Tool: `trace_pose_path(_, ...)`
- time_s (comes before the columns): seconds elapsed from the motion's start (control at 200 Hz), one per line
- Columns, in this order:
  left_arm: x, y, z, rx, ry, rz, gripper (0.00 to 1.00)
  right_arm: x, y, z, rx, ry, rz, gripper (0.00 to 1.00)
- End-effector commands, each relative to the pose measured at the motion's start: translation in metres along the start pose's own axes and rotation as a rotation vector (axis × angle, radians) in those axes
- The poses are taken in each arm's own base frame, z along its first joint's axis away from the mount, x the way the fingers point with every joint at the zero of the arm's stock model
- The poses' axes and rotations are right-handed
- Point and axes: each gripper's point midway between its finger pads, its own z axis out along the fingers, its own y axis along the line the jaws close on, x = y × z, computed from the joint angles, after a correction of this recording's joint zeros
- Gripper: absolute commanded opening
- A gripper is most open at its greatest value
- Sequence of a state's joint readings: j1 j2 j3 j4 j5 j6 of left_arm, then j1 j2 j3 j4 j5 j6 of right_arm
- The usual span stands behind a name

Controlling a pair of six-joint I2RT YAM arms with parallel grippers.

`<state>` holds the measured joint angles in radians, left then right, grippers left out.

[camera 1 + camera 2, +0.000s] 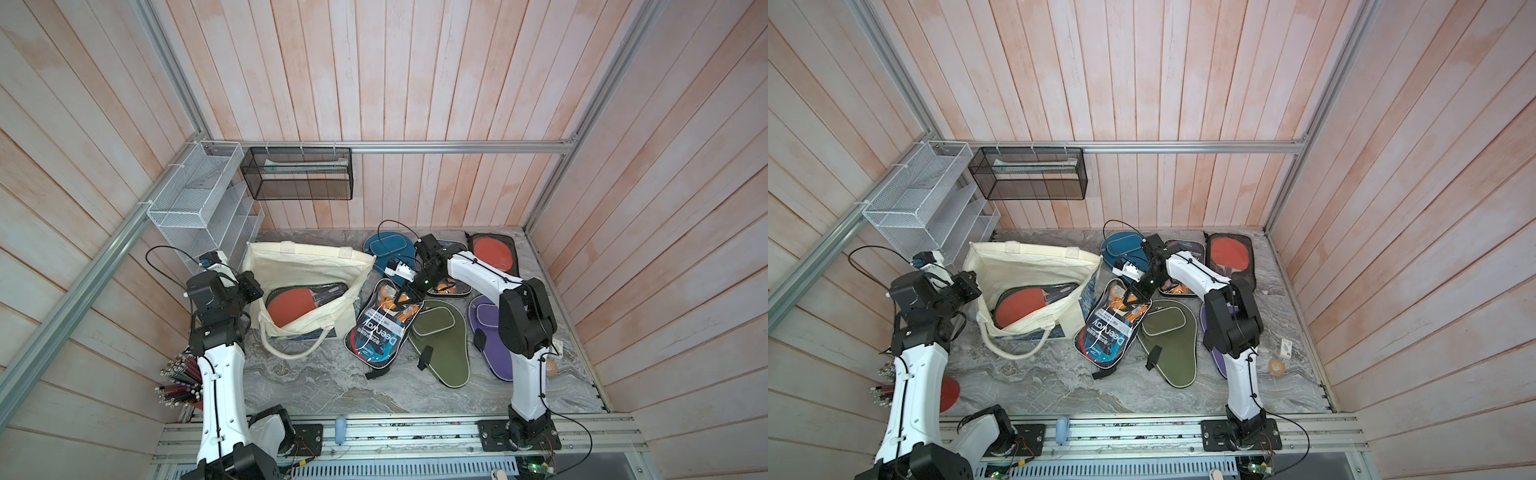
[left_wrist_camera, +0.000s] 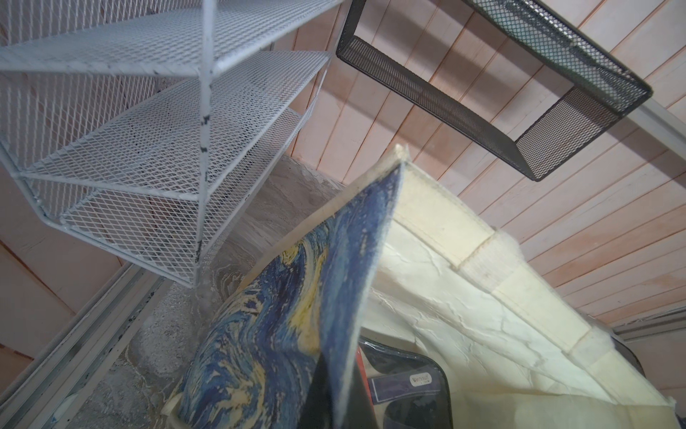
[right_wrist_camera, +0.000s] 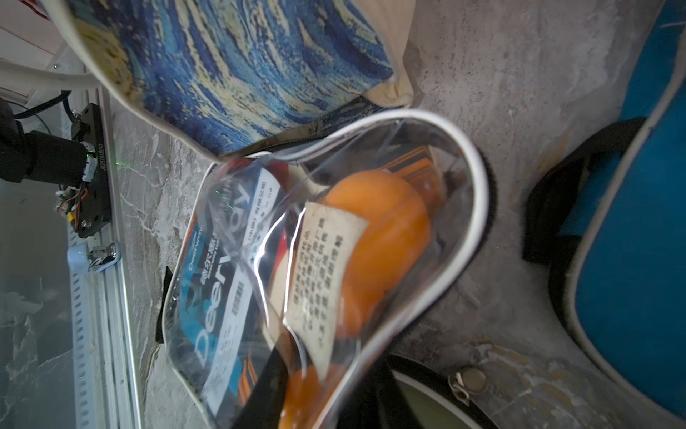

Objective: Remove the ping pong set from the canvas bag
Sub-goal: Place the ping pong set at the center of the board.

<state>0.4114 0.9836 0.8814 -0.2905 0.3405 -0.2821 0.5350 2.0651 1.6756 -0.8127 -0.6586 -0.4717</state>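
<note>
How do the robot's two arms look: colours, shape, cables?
The left arm and right arm each have smooth white shell links between bulky black joints. Thin black cables run along the white shells, clipped on, and loop free near each wrist.

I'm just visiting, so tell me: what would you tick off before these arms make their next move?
1. Left gripper shut on the canvas bag rim: ok.
2. Bag mouth open: ok.
3. Clear pouch outside the bag, on the table: ok.
4. Right gripper free: not ok, it is shut on the clear pouch's end.
5. Bag emptied: not ok, a red paddle set lies inside.
6. Anything under that set: cannot tell.
</note>
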Motion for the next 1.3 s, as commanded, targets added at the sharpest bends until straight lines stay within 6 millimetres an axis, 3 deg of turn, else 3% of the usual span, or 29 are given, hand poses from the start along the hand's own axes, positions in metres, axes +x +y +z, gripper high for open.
trace_pose_path(0.0, -0.029, -0.020, -0.005, 0.084, -0.107, 0.039, 0.00, -0.012, 0.015, 0.021, -0.015, 0.002, -0.110, 0.00)
trace_pose_path(0.125, -0.031, -0.020, -0.005, 0.085, -0.109, 0.036, 0.00, -0.004, 0.007, 0.042, 0.014, 0.098, -0.147, 0.00)
trace_pose_path(0.43, -0.040, -0.022, -0.013, 0.071, -0.135, 0.047, 0.00, -0.022, -0.020, 0.071, 0.086, 0.080, -0.151, 0.00)
trace_pose_path(0.675, -0.041, -0.023, -0.014, 0.075, -0.134, 0.046, 0.00, -0.028, -0.029, 0.071, 0.127, 0.057, -0.141, 0.31)
trace_pose_path(0.74, -0.040, -0.023, -0.014, 0.075, -0.133, 0.046, 0.00, -0.032, -0.031, 0.062, 0.160, 0.048, -0.148, 0.35)
trace_pose_path(0.86, -0.038, -0.023, -0.013, 0.078, -0.129, 0.043, 0.00, -0.044, -0.032, 0.034, 0.231, 0.004, -0.170, 0.61)
trace_pose_path(0.965, -0.036, -0.023, -0.013, 0.085, -0.127, 0.039, 0.00, -0.060, -0.030, 0.003, 0.277, -0.060, -0.194, 0.76)
trace_pose_path(1.295, -0.031, -0.029, -0.013, 0.117, -0.111, 0.027, 0.00, -0.093, -0.011, -0.098, 0.389, -0.232, -0.234, 0.85)
